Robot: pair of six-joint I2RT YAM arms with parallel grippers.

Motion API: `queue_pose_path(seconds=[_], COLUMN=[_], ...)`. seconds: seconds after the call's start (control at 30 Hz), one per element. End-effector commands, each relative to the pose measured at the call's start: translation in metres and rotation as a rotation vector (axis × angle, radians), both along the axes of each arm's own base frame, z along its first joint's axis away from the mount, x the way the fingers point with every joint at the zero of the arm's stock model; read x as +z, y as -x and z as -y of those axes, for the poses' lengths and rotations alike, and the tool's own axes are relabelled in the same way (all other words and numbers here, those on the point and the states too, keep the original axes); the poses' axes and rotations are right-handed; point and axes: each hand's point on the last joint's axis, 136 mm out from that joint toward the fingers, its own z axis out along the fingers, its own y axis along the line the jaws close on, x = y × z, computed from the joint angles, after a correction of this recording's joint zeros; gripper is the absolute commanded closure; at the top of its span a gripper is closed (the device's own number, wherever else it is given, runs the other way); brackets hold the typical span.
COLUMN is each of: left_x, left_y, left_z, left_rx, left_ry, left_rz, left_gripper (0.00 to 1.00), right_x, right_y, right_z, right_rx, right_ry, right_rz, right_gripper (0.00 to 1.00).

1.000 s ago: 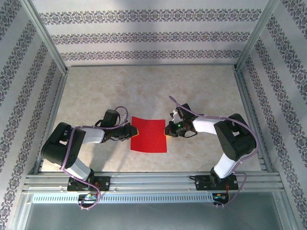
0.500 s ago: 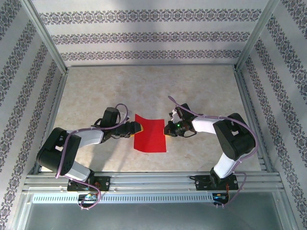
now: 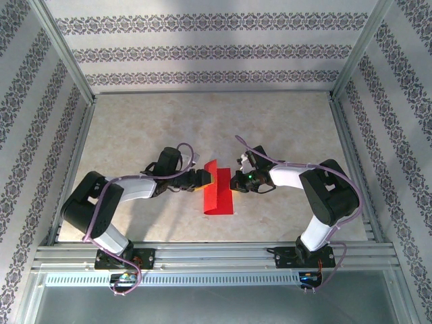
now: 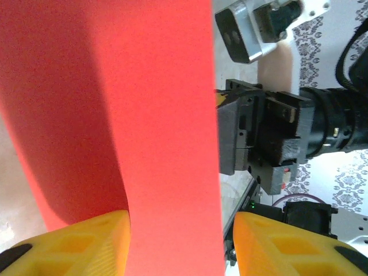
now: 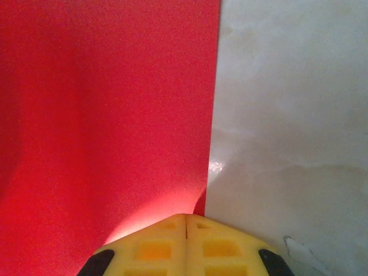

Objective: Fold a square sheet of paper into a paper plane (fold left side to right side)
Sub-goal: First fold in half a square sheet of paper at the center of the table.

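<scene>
The square sheet of paper (image 3: 219, 199) is bright red and lies mid-table, its left part lifted and curled over toward the right, so its outline is narrow. My left gripper (image 3: 206, 177) hovers at the raised flap. In the left wrist view the flap (image 4: 167, 115) hangs between my yellow fingers (image 4: 103, 241); the left gripper (image 4: 181, 224) stands open, with a gap beside the right finger. My right gripper (image 3: 234, 181) is shut, its joined tips (image 5: 185, 218) resting at the right edge of the sheet (image 5: 115, 115). No paper plane shape shows.
Beige marble tabletop (image 3: 270, 128) stretches behind and beside the sheet. Aluminium frame rails (image 3: 216, 253) run along the near edge and up the sides. Patterned walls (image 3: 202, 50) enclose the cell. The right arm's black wrist (image 4: 270, 138) faces the left camera closely.
My left gripper travelled right, carrying the sheet's left edge up and over, and its jaws spread apart. The sheet's outline narrowed. The right gripper stayed put, shut.
</scene>
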Motion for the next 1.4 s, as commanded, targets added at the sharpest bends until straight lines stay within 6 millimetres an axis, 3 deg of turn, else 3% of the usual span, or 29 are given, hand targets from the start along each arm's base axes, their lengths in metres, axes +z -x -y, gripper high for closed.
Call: queue_pose_path(seconds=[0.0, 0.27, 0.43, 0.6, 0.83, 1.03, 1.17, 1.37], left_x=[0.002, -0.013, -0.018, -0.020, -0.023, -0.024, -0.023, -0.021], left_y=[-0.007, -0.005, -0.003, -0.003, -0.002, 0.000, 0.000, -0.001], left_z=[0.011, 0.018, 0.017, 0.017, 0.017, 0.016, 0.015, 0.016], left_rx=[-0.018, -0.025, -0.037, -0.043, -0.045, -0.048, -0.049, -0.051], left_ry=[0.002, -0.047, -0.085, -0.110, -0.121, -0.130, -0.136, -0.131], left_rz=[0.037, 0.025, 0.019, 0.018, 0.014, 0.012, 0.015, 0.020], left_gripper=[0.51, 0.63, 0.80, 0.91, 1.00, 1.00, 1.00, 1.00], right_x=[-0.018, -0.015, -0.013, -0.010, -0.004, 0.006, 0.021, 0.044], right_y=[0.009, 0.009, 0.008, 0.007, 0.005, 0.001, -0.005, -0.008], right_z=[0.007, 0.003, 0.002, 0.001, 0.000, 0.001, 0.007, 0.014], right_rx=[0.004, 0.006, 0.006, 0.005, 0.002, -0.008, -0.030, -0.041], right_ry=[0.073, 0.063, 0.059, 0.052, 0.046, 0.041, 0.022, -0.079], right_rz=[-0.024, -0.020, -0.018, -0.011, 0.004, 0.029, 0.064, 0.106], right_gripper=[1.00, 1.00, 1.00, 1.00, 0.99, 0.92, 0.82, 0.57])
